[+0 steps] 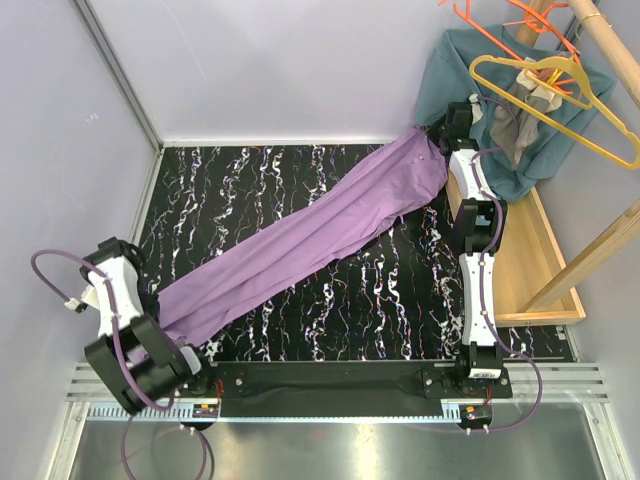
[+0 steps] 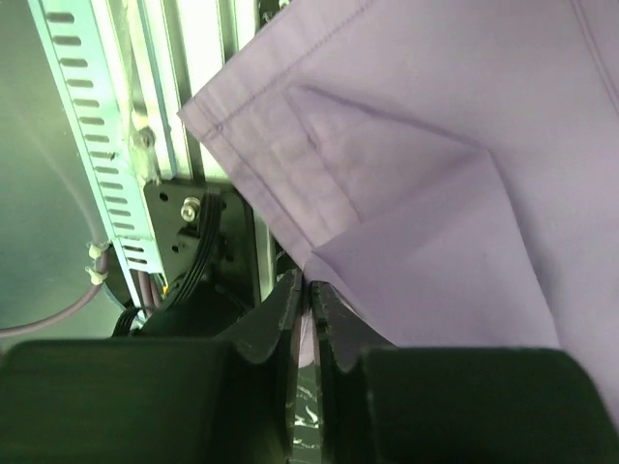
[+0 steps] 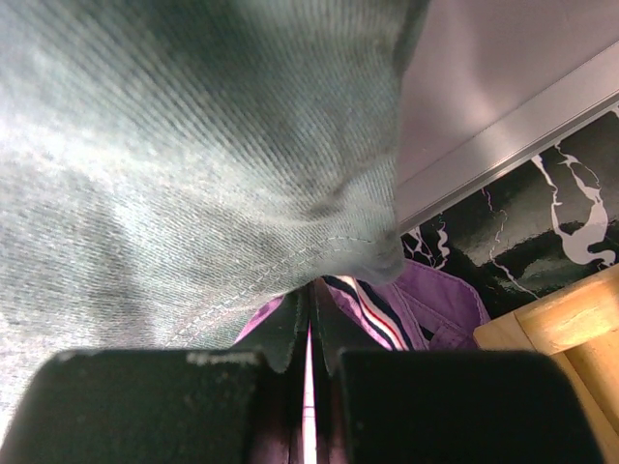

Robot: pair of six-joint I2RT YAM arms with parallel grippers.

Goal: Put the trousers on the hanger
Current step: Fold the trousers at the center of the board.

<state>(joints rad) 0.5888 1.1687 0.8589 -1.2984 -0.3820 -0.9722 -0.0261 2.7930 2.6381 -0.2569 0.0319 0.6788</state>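
Note:
The lilac trousers (image 1: pixel 300 245) lie stretched diagonally across the black marbled table, from near left to far right. My left gripper (image 1: pixel 190 350) is at the leg hem. In the left wrist view its jaws (image 2: pixel 308 290) are nearly together, with a fold of the lilac cloth (image 2: pixel 435 145) between the tips. My right gripper (image 1: pixel 452 125) holds the waist end, raised at the far right. Its jaws (image 3: pixel 309 295) are shut on purple cloth beside the striped waistband (image 3: pixel 372 314). The yellow hanger (image 1: pixel 560 105) hangs from a wooden rod (image 1: pixel 610 50), up and to the right of the right gripper.
A teal shirt (image 1: pixel 450 60) hangs under the hangers, beside the right gripper (image 3: pixel 193 145). Orange hangers (image 1: pixel 510 20) hang behind the yellow one. A wooden tray (image 1: pixel 540 250) runs along the table's right side. Grey walls close in the left and the back.

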